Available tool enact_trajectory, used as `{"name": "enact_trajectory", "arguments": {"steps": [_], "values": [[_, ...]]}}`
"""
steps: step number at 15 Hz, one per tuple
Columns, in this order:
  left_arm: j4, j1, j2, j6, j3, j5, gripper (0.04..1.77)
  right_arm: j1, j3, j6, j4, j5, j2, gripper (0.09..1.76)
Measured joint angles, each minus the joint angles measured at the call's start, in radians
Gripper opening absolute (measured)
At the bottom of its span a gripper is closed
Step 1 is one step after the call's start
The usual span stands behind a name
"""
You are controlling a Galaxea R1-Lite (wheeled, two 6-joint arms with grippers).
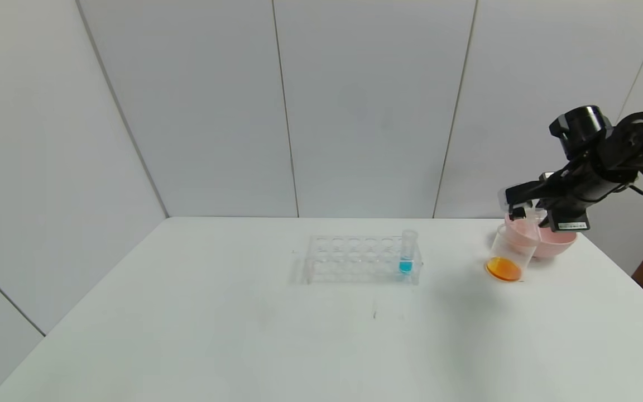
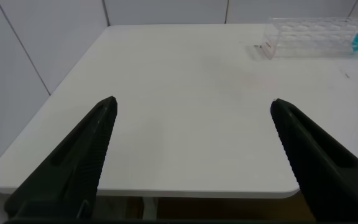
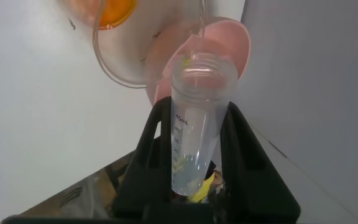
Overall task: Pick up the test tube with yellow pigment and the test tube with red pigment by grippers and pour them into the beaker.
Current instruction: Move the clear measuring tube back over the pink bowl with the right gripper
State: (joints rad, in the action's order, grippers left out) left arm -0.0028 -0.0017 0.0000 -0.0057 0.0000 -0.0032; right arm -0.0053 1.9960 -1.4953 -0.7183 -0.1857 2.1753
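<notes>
My right gripper [image 1: 524, 213] hangs at the table's far right, just above the beaker [image 1: 512, 252] and the pink bowl. It is shut on a clear graduated tube [image 3: 197, 118], the test tube with yellow pigment, which is almost drained and shows only yellowish traces near its tip. In the right wrist view the black fingers [image 3: 157, 134] clamp the tube's sides, and its open mouth faces the beaker's rim [image 3: 114, 71] and the bowl. The beaker holds orange liquid [image 1: 503, 269]. The test tube with red pigment is out of view. My left gripper [image 2: 192, 102] is open in front of the table's near edge.
A pink bowl [image 1: 556, 244] stands right behind the beaker, near the far right table edge. A clear tube rack [image 1: 355, 259] sits mid-table with a blue-tipped tube [image 1: 407, 254] in its right end. The same rack [image 2: 309, 37] shows far off in the left wrist view.
</notes>
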Motion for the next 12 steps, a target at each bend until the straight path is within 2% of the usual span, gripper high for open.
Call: {"name": "enact_trajectory", "arguments": {"steps": [4,12], "values": [[0.0,0.0,0.0,0.0,0.0,0.0,1.76,-0.012,0.0,0.096,-0.01,0.07,-0.001,0.52],[0.0,0.0,0.0,0.0,0.0,0.0,1.76,-0.058,-0.001,0.417,-0.017,0.323,-0.026,0.52]]}}
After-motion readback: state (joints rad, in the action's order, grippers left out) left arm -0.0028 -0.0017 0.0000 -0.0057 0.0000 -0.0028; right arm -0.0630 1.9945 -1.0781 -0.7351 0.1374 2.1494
